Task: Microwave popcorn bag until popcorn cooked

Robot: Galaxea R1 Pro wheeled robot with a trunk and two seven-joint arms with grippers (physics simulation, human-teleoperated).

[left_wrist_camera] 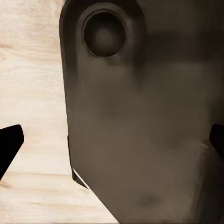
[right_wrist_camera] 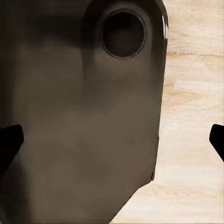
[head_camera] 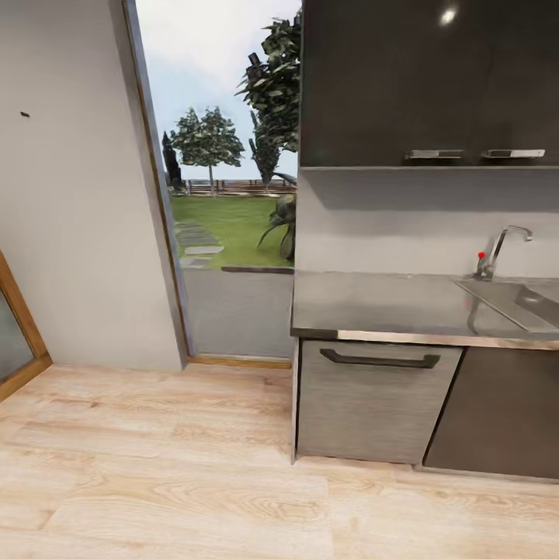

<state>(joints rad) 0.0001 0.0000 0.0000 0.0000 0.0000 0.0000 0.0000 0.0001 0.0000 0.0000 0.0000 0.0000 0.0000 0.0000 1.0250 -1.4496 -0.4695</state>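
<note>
- Three camera views show a kitchen corner; the head view looks forward and down at a grey glossy countertop (head_camera: 373, 307) on dark cabinets, its right end cut off by the frame edge.
- Its long axis runs left to right across the head view, ending on the left at a square corner beside a tall window (head_camera: 225, 155).
- A steel sink (head_camera: 516, 299) is set into the slab at the far right, only partly in frame, with a curved tap (head_camera: 501, 248) behind it (a small red dot sits on the tap's base).
- Below the slab are a grey drawer front with a dark handle (head_camera: 379, 359) and a darker cabinet door (head_camera: 501, 411); above hang glossy dark wall cabinets (head_camera: 427, 78).
- Through the window are grass, trees and a fence, all soft and blurred.
- Light wood plank floor (head_camera: 155, 473) fills the lower part of the head view; a wooden frame (head_camera: 19, 326) is cut off at the left edge.
- The left wrist view shows the left gripper (left_wrist_camera: 112, 140) with its two dark fingertips (left_wrist_camera: 9, 144) at opposite edges, spread wide, holding nothing; between them looms a dark brownish robot body part (left_wrist_camera: 140, 116) with a round hole, over plank floor.
- The right wrist view shows the right gripper (right_wrist_camera: 112, 140) likewise spread wide and empty, fingertips (right_wrist_camera: 9, 142) at both edges, the same kind of dark part (right_wrist_camera: 79, 116) blocking most of the floor.
</note>
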